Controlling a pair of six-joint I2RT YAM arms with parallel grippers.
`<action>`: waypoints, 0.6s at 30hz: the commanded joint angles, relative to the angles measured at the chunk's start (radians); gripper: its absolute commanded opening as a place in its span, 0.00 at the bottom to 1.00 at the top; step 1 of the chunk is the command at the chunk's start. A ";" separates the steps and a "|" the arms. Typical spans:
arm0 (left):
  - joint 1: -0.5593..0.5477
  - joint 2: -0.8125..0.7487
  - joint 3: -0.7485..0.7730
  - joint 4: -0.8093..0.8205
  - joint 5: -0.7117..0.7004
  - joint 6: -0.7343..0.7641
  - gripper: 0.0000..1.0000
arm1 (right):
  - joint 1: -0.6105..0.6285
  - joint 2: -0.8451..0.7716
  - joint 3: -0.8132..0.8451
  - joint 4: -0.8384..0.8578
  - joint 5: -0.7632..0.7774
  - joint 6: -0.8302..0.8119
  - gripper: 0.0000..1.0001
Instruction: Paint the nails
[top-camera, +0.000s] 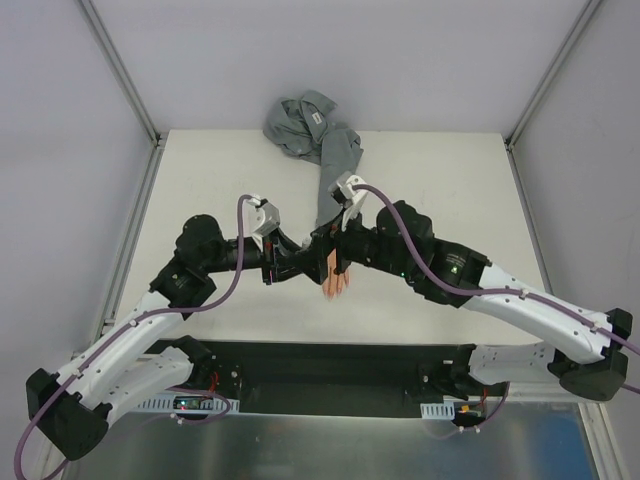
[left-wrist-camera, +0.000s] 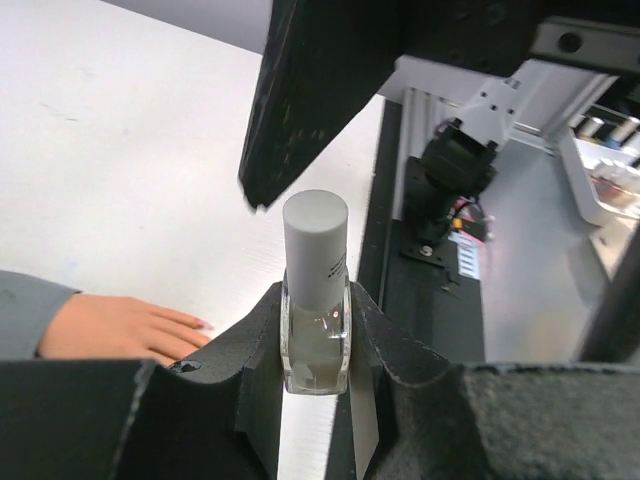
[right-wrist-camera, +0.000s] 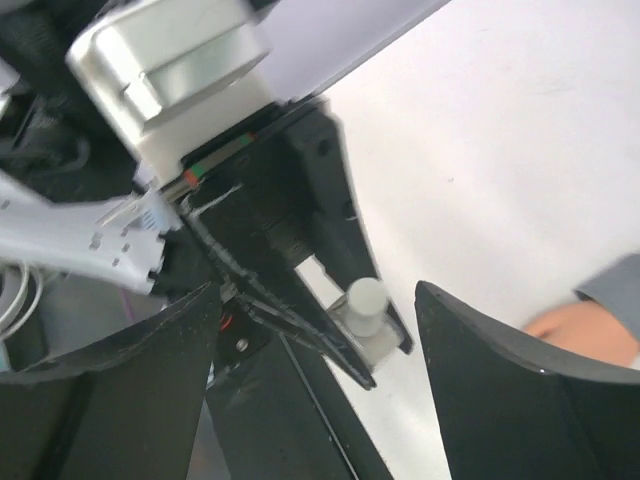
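A peach mannequin hand (top-camera: 335, 281) with a grey sleeve (top-camera: 333, 165) lies palm down mid-table, fingers toward the near edge. Its nails (left-wrist-camera: 203, 324) are tiny; one fingertip looks pinkish in the left wrist view. My left gripper (left-wrist-camera: 316, 345) is shut on a small clear bottle (left-wrist-camera: 316, 340) with a white cap (left-wrist-camera: 315, 245), held upright above and just left of the hand. My right gripper (right-wrist-camera: 315, 320) is open, its fingers (right-wrist-camera: 500, 370) spread wide, hovering above the bottle's cap (right-wrist-camera: 366, 297). The hand also shows in the right wrist view (right-wrist-camera: 585, 335).
The grey sleeve bunches into a heap (top-camera: 300, 118) at the table's far edge. Metal frame posts (top-camera: 130, 90) stand at the back corners. A black strip (top-camera: 330, 365) with the arm bases runs along the near edge.
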 joint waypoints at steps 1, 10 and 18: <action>-0.007 -0.047 0.030 -0.004 -0.161 0.059 0.00 | 0.028 0.049 0.127 -0.134 0.360 0.118 0.78; -0.007 -0.072 0.023 -0.010 -0.214 0.068 0.00 | 0.056 0.172 0.253 -0.165 0.433 0.172 0.61; -0.007 -0.077 0.028 -0.015 -0.147 0.080 0.00 | 0.057 0.181 0.227 -0.148 0.364 0.132 0.42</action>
